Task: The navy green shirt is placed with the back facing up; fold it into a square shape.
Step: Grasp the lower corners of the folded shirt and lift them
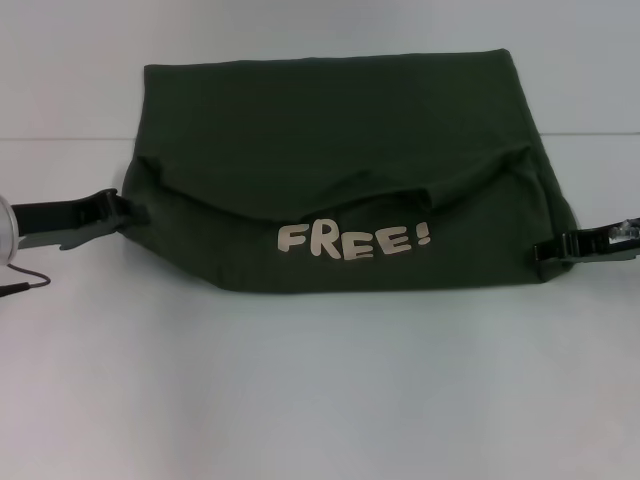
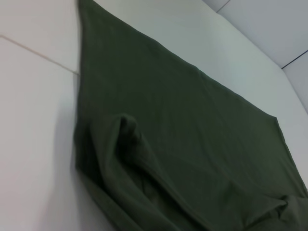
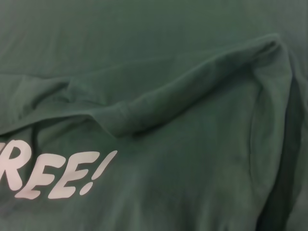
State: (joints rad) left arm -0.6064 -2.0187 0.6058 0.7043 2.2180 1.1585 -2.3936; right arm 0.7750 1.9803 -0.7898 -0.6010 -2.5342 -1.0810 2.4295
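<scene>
The navy green shirt (image 1: 340, 140) lies spread across the white table. Its near part is folded over onto the rest, so the whitish "FREE!" lettering (image 1: 355, 240) faces up along the near edge. My left gripper (image 1: 135, 213) sits at the shirt's left edge, its tip touching the cloth by the fold. Against the right edge, level with the lettering, is my right gripper (image 1: 542, 250). A raised fold of the shirt (image 2: 130, 139) shows in the left wrist view. The right wrist view is filled with the cloth (image 3: 192, 96) and part of the lettering (image 3: 57, 175).
The white table (image 1: 320, 390) stretches in front of the shirt and to both sides. A seam line (image 1: 60, 138) crosses the table behind the left arm. A thin cable (image 1: 25, 280) hangs from the left arm near the table's left edge.
</scene>
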